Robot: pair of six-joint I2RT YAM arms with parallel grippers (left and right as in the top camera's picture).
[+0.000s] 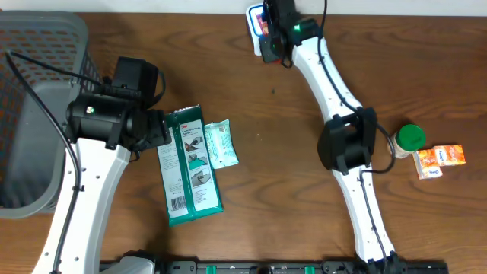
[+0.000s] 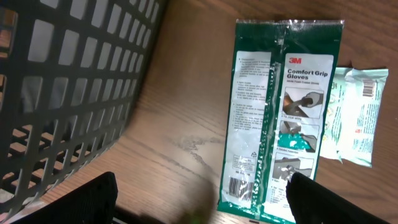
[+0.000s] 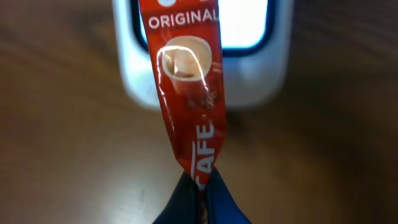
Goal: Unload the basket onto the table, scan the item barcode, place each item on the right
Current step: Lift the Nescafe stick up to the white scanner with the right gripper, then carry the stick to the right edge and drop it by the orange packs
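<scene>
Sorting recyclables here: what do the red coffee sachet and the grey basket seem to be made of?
The red coffee sachet looks like glossy plastic or foil film: sharp highlights, crinkles. The grey basket is probably matte moulded plastic: an even lattice of square holes.

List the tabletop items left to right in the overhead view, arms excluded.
Grey basket → green gloves pack → pale green packet → white scanner → green-capped bottle → orange box. The red sachet overlaps the scanner, so it is left out.
</scene>
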